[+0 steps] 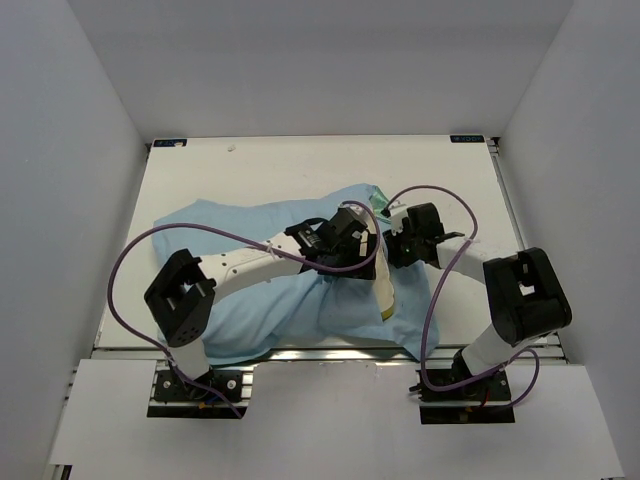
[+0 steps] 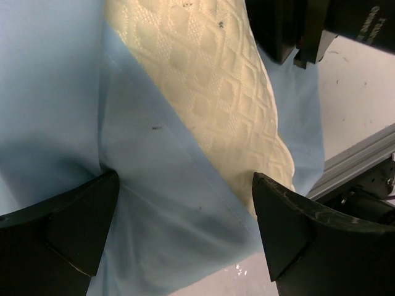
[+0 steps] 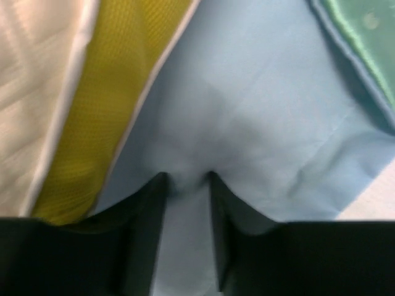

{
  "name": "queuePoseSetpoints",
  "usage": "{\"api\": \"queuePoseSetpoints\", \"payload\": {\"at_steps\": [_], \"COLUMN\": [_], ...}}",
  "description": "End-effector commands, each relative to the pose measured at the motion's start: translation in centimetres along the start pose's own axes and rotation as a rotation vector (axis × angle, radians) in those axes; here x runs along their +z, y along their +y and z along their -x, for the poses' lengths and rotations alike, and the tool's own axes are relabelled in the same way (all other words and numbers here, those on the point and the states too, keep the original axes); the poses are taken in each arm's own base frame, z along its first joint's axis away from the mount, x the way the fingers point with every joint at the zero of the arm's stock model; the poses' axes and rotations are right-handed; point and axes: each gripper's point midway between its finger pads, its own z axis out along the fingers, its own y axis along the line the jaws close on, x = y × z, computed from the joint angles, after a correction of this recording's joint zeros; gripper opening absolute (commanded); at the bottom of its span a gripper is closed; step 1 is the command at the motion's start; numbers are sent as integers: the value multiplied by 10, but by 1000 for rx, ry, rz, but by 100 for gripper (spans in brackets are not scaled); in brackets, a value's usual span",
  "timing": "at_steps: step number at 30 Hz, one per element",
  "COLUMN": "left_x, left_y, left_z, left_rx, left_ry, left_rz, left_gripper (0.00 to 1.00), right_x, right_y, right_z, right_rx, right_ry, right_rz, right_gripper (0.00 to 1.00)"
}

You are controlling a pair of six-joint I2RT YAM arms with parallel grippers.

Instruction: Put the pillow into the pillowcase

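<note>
The light blue pillowcase lies spread over the table's middle. The cream pillow with its yellow edge sticks partly out of the pillowcase at the right. My left gripper is open, and its fingers straddle the blue cloth next to the quilted pillow. My right gripper is closing on a fold of the pillowcase, beside the pillow's yellow edge. The mint-green satin face shows at the upper right of the right wrist view.
The white table is bordered by white walls at the back and sides. A metal rail runs along the near edge. Purple cables loop over both arms. The right arm's wrist is low beside the pillow.
</note>
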Motion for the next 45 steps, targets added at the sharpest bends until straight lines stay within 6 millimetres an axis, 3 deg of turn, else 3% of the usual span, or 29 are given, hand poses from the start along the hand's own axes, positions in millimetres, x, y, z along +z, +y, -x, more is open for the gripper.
{"api": "queuePoseSetpoints", "payload": {"at_steps": [1,3,4,6,7,13,15,17,20,23,24,28,31,37,41,44,45], "left_x": [5,7,9,12,16,34,31,16,-6,-11,-6,9,15,29,41,44,46], "left_y": [3,4,6,8,13,43,53,50,46,60,65,90,100,90,85,83,83], "left_z": [1,1,0,-1,-5,-18,-15,2,27,35,31,16,7,4,1,0,0], "left_rx": [-5,-1,3,9,15,30,26,21,30,30,28,-5,-21,-23,-22,-22,-25], "left_ry": [-30,-31,-29,-31,-23,14,6,-58,-157,-164,-136,-74,-48,-12,18,20,23], "left_rz": [6,9,15,24,42,144,186,177,175,225,234,250,248,181,161,144,142], "left_gripper": [98,98,98,98,98,98,98,98,98,98,98,98,98,98,98,98,98], "right_x": [9,10,9,1,-7,-62,-76,-90,-108,-130,-141,-169,-163,-122,-118,-124,-129], "right_y": [-8,-9,-9,-15,-19,-73,-80,-97,-101,-107,-103,-124,-137,-150,-125,-77,-68], "right_z": [-20,-26,-20,-17,-5,21,25,23,31,41,52,57,44,-2,3,24,34], "right_rx": [18,33,45,89,102,204,210,234,254,311,337,419,421,460,340,166,91], "right_ry": [55,77,68,65,33,-120,-151,-172,-239,-325,-376,-465,-429,-255,-258,-299,-321], "right_rz": [-45,-35,-19,3,3,-71,-74,-108,-86,-52,-3,13,-37,-56,59,172,161], "right_gripper": [37,15,0,0,0,0,0,0,0,0,0,0,0,0,0,31,47]}}
